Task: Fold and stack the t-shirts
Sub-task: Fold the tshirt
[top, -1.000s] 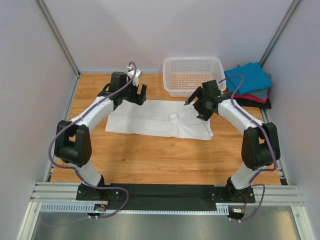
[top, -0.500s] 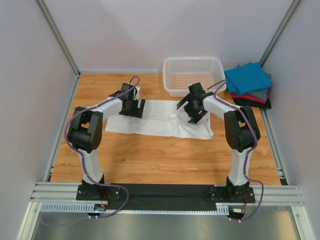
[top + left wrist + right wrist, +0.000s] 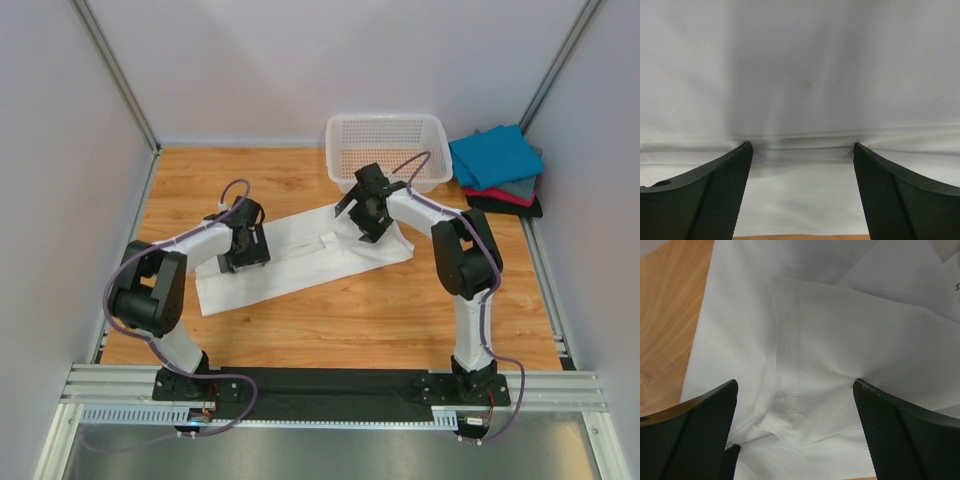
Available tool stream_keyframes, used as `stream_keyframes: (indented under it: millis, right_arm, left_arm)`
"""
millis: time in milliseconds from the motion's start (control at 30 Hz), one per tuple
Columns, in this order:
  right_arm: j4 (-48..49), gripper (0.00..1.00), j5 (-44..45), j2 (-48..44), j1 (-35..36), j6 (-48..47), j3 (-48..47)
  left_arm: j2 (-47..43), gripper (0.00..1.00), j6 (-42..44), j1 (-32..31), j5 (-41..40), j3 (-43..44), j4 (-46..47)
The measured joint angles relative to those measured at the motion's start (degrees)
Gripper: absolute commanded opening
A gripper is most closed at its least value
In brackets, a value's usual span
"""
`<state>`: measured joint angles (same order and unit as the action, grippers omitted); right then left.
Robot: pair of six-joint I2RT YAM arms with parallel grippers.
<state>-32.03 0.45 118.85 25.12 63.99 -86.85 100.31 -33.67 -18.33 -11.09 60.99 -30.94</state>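
Wood-top desk [image 3: 300, 330] inside a white-walled booth, arm bases at the near edge. White mesh basket [image 3: 386, 118] at the far edge, right of centre; looks empty from above.

Folded stack in the far right corner: teal-blue shirt [image 3: 495, 155] on top, grey [image 3: 527, 186], red [image 3: 498, 196] and black [image 3: 512, 208] edges showing under it. That part reads as done.

White t-shirt [image 3: 300, 262] lies mid-desk, spread flat and skewed, one end toward the near left and the other toward the basket. It looks like a long band, maybe already partly folded, can't confirm. Not yet a compact fold, not on the stack.

Left end effector [image 3: 243, 250] is down on the left part of the white t-shirt. The wrist view shows its fingers [image 3: 715, 190] wide apart, tips pressed on the cloth, with a low ridge of cloth [image 3: 800, 141] between them. Nothing is pinched yet.

Right end effector [image 3: 366, 214] is over the far right part of the white t-shirt, near the basket. Its fingers [image 3: 700, 425] are spread fully, a stitched hem fold [image 3: 790, 370] sits in the gap, no grip.

Judgement: mid-task, final visible shirt. Left to do: close on the cloth, finish the folds, carry it to the far right corner pile. Risk: thin cloth may slip, or only the top layer may be caught.
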Motion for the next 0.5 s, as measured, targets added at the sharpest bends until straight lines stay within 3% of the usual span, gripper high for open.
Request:
stream_keyframes:
  millis: [233,500]
  right_arm:
    - [-2.34,1.0,0.0,7.54,5.31,-1.68,-11.74]
    - [-5.92,1.0,0.11,18.51,10.73,-3.74,-29.88]
  left_arm:
    - [-15.93,0.87,-12.2,-0.04,-1.27,-16.39,-4.72]
    - [-23.61,0.87,-16.81,-0.02,-3.15,-20.98,-10.34]
